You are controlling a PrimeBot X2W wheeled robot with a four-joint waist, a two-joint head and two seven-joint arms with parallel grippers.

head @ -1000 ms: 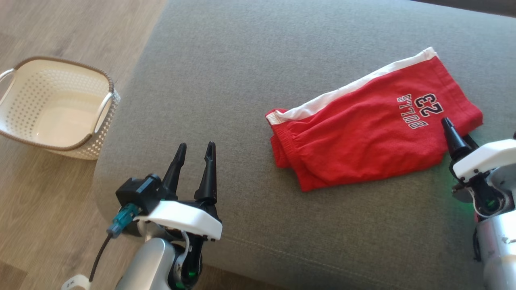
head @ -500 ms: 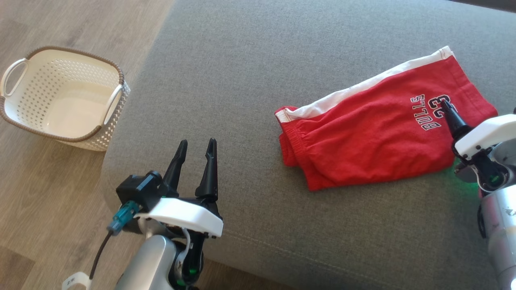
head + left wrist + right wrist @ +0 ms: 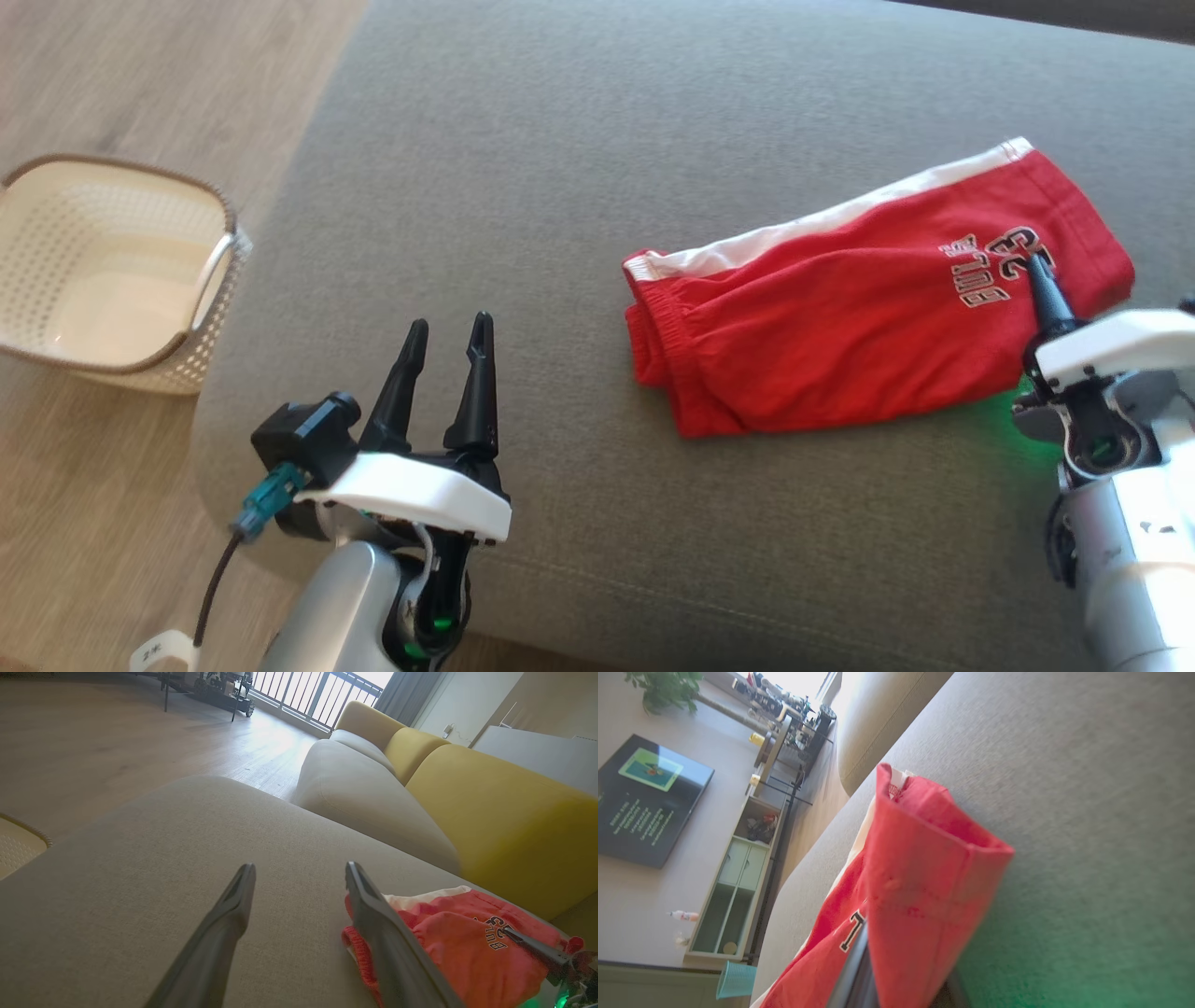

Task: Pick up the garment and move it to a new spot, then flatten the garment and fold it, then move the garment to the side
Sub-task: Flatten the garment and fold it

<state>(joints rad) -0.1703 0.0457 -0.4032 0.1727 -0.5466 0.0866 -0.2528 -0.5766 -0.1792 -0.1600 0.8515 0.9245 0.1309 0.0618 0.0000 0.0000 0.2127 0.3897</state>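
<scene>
The garment (image 3: 859, 317), red shorts with a white side stripe and printed lettering, lies folded on the grey sofa cushion (image 3: 579, 140). My right gripper (image 3: 1038, 271) is shut on the hem at the garment's right end. In the right wrist view the red fabric (image 3: 924, 872) drapes over my dark fingers (image 3: 857, 970), and the pinched edge is lifted a little. My left gripper (image 3: 450, 327) stands open over bare cushion near the front left, well away from the waistband. The left wrist view shows its jaws (image 3: 300, 867) apart, with the garment (image 3: 448, 933) to the right.
A cream perforated basket (image 3: 140, 168) with a brown rim stands on the wood floor (image 3: 112, 75), left of the cushion. Yellow sofa backs (image 3: 490, 812) rise behind the seat. The cushion's front edge runs beneath both arms.
My right gripper has slid up onto the garment's right hem and shut on it, puckering the lettering. The head camera has shifted. The left arm holds its pose.
</scene>
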